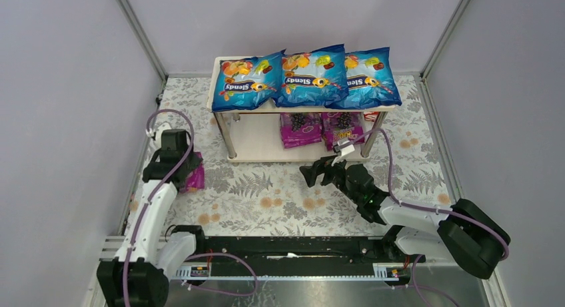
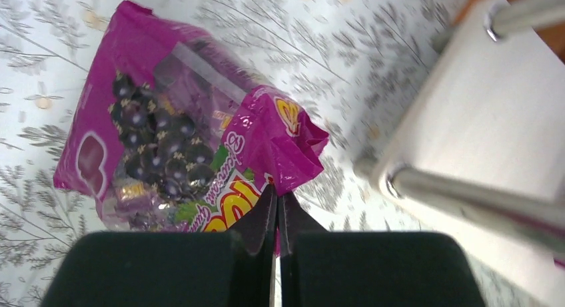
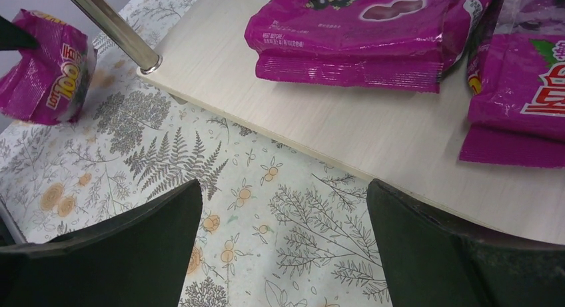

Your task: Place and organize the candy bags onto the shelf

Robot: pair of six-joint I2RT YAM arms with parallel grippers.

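Five of six candy bags lying on the shelf (image 1: 256, 137): three blue bags (image 1: 313, 74) across the top board, two magenta bags (image 1: 300, 128) on the right of the lower one. Sixth magenta bag (image 2: 166, 140) in the air above the cloth (image 1: 266, 194), just left of the shelf's near-left post, pinched at its edge by the left gripper (image 2: 278, 214), fingers pressed together on the film. Move slowly, since so thin a hold probably lets the bag swing or slip. Carry low past the post and slide it onto the bare left part of the lower board. Right gripper (image 1: 318, 172) spread wide and empty before the shelf front. Fern-and-flower cloth underneath, plain pale walls (image 1: 66, 87) on three sides.
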